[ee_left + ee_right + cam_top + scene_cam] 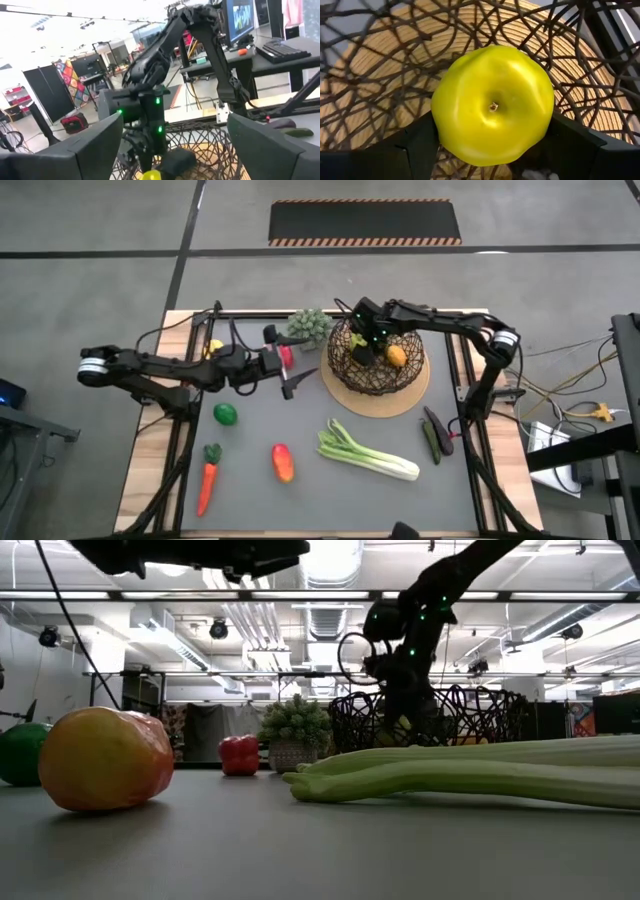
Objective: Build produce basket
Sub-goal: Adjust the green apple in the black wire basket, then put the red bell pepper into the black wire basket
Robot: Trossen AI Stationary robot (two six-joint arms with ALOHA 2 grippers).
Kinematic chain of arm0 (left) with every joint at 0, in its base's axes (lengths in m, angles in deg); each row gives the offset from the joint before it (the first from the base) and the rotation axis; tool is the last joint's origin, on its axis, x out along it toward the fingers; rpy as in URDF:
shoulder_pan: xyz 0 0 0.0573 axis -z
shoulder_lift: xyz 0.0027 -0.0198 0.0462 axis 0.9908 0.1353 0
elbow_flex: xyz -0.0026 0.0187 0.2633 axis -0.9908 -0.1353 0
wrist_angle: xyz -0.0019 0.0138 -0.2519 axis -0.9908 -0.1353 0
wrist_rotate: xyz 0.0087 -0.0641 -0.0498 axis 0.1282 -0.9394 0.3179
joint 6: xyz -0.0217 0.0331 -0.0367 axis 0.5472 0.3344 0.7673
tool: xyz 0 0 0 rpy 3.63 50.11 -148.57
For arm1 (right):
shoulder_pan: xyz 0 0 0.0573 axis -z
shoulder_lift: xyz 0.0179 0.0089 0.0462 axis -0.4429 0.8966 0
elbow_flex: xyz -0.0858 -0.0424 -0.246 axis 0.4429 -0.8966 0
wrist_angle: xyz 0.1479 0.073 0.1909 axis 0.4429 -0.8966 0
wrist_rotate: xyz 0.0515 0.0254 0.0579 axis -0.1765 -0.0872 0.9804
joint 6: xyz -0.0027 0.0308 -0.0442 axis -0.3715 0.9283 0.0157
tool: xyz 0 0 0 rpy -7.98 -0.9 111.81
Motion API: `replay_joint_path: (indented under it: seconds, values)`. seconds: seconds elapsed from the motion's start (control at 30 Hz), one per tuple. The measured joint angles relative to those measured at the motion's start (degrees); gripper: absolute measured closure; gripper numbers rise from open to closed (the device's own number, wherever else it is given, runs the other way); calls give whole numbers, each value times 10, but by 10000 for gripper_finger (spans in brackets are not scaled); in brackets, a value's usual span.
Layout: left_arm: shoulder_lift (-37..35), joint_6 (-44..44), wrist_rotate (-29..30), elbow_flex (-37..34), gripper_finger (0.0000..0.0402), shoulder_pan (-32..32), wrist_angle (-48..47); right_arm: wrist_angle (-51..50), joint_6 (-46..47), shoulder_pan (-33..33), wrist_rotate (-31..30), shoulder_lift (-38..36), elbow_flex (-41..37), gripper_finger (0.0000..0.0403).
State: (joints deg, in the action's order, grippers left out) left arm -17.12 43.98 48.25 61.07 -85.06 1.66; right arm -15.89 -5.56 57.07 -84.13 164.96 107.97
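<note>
The dark wire basket (378,358) stands on a round tan mat (415,395) at the far right, with an orange piece (397,357) inside. My right gripper (365,348) reaches down into it, shut on a yellow fruit (492,102). My left gripper (299,380) hovers open and level just left of the basket, holding nothing. On the table lie a red piece (286,356), a green piece (225,414), a carrot (207,480), a red-orange piece (283,462), a green-white stalk (366,452) and a dark purple piece (432,436). My right gripper pinches the yellow fruit's two opposite sides (440,125) between its two fingers (417,147), the dimpled stem end facing the wrist. The fingers slant down from above into the basket. Whether the fruit touches the basket's bottom, I cannot tell.
A small potted plant (310,327) stands at the far edge beside the basket. A yellow item (213,348) lies by the left arm. Wooden rails (150,450) run along the table's left and right sides. The near middle of the grey top is bare.
</note>
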Motion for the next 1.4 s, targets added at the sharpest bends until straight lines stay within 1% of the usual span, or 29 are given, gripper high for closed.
replay_joint_path:
  seconds: [0.33, 0.57, 0.67, 0.93, 1.07, 1.23, 1.4]
  values:
    - [-5, 0, 0, -5, 63, 0, 2, 6, 8, 6, 1, 26, 0, 108]
    - [-5, 0, 0, -5, 63, 0, 2, 13, 8, 6, 1, 28, 0, 66]
    - [-5, 0, 0, -5, 63, 0, 2, 14, 10, 6, 1, 28, 0, 58]
    - [-4, 1, 0, -10, 63, -1, 1, 10, 22, 7, 1, 21, 15, 56]
    - [-4, 6, 0, -10, 63, -1, -1, -19, 22, 7, 1, 16, 39, 56]
    - [-4, 37, 0, -14, 63, 0, -3, -73, 21, 6, 0, -8, 62, 62]
    - [-4, 105, 11, -38, 63, 0, -5, -118, 21, -3, 2, -62, 58, 73]
